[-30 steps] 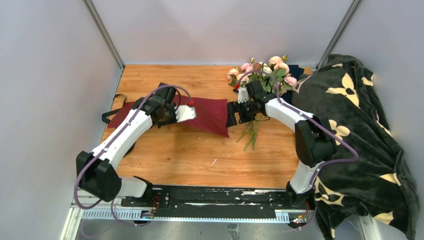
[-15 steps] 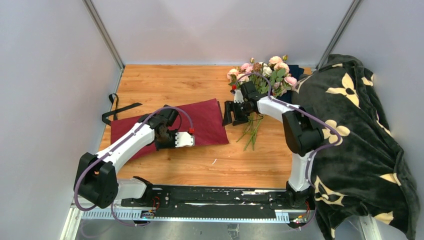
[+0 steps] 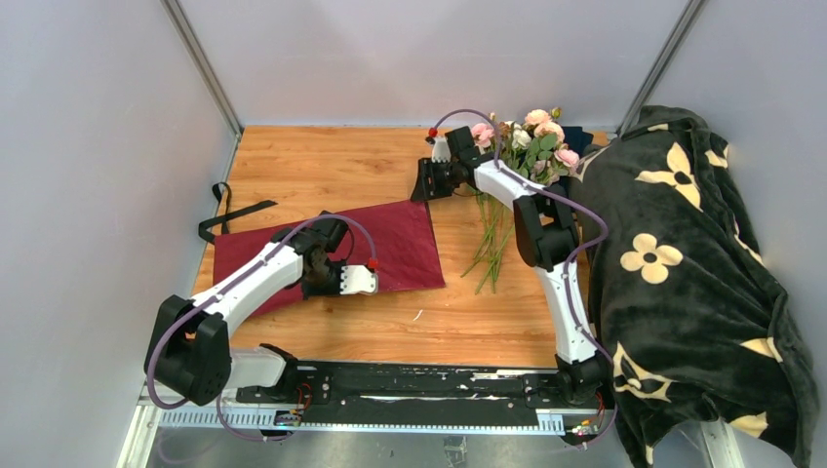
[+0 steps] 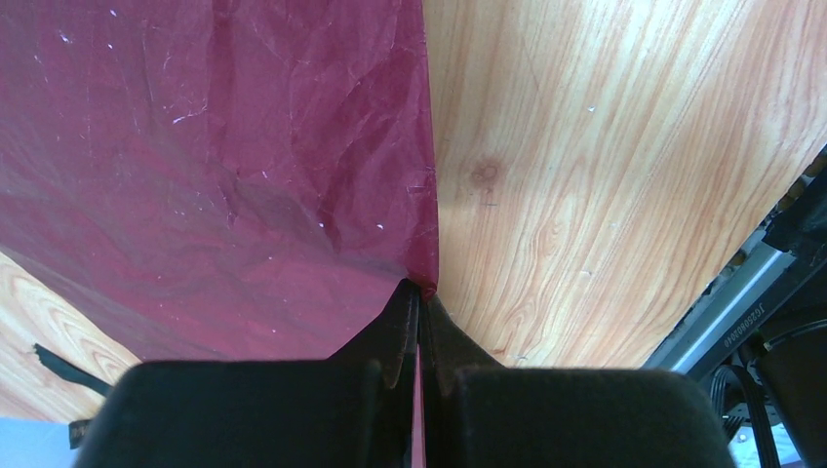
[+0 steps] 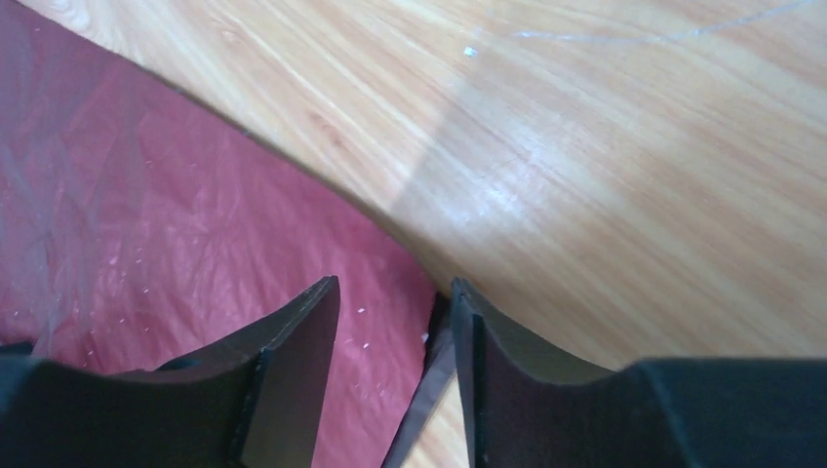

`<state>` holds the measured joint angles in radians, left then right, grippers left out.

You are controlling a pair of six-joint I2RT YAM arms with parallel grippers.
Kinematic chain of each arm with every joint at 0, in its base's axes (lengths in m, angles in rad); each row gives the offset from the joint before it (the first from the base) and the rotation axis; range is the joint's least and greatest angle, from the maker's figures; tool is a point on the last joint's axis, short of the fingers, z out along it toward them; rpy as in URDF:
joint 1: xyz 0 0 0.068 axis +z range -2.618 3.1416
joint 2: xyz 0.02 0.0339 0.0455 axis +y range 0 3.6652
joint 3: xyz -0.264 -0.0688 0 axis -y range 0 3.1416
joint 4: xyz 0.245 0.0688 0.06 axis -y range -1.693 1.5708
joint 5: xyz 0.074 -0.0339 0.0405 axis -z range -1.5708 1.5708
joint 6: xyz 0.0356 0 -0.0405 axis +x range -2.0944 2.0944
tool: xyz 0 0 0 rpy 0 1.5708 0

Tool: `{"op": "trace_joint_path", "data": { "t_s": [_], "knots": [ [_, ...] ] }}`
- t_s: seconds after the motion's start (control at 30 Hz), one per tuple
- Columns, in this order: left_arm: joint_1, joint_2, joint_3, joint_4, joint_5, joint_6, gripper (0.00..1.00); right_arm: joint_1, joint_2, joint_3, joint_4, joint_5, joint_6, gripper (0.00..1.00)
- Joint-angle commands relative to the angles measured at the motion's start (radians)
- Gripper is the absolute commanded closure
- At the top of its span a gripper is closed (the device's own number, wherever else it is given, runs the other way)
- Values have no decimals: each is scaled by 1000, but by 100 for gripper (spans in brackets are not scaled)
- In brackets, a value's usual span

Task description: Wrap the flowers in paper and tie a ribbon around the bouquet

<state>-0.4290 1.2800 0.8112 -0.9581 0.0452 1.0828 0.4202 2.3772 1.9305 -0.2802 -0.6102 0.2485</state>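
Wrapping is barely begun: the paper (image 3: 390, 234) lies flat left of the surface's middle, its near edge pinched by the left tool (image 4: 419, 292), the right tool (image 5: 394, 285) part-spread over its far right corner, while the flowers (image 3: 517, 146) at the far edge lie unwrapped, the ribbon (image 3: 229, 214) by the left edge lies untied, and the only legible writing is a small code on the metal rail.

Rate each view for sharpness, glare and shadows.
Top external: even light, sharp, only soft shadows on the table. Left wrist: crisp, creases in the paper clear. Right wrist: pale glare streak across the table, paper slightly soft.
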Motion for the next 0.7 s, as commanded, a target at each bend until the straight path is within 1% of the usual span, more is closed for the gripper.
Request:
{"op": "trace_joint_path", "data": {
  "t_s": [0.0,0.07,0.13,0.2,0.23,0.3,0.33,0.47,0.5,0.57,0.6,0.63,0.67],
  "knots": [
    [-5,11,-1,-1,17,16,100,-9,85,67,-29,-35,21,51],
    [-5,13,0,-1,17,16,100,-9,86,61,-15,-50,27,56],
    [-5,15,0,-1,18,17,100,-9,89,48,-7,-76,30,65],
    [-6,19,4,-1,17,16,100,-9,89,39,-7,-98,33,71],
    [-5,20,6,-1,18,14,100,-9,86,31,-6,-107,34,77],
    [-5,20,10,-2,14,10,100,-9,70,11,0,-116,37,98],
    [-5,19,13,-3,14,7,100,-10,58,-2,2,-117,35,100],
    [-5,28,43,-2,-12,-16,100,-32,-51,-50,5,-122,33,100],
    [-5,33,62,-1,-25,-26,97,-43,-96,-70,7,-116,35,100],
    [-5,45,112,9,-67,-69,68,-68,-201,-128,12,-100,35,100],
    [-5,47,143,13,-91,-83,48,-79,-258,-168,15,-90,35,100],
    [-5,50,172,12,-110,-104,34,-86,-329,-217,21,-74,35,100],
    [-4,45,205,12,-124,-134,25,-98,-402,-272,33,-56,42,100]
  ]
}}
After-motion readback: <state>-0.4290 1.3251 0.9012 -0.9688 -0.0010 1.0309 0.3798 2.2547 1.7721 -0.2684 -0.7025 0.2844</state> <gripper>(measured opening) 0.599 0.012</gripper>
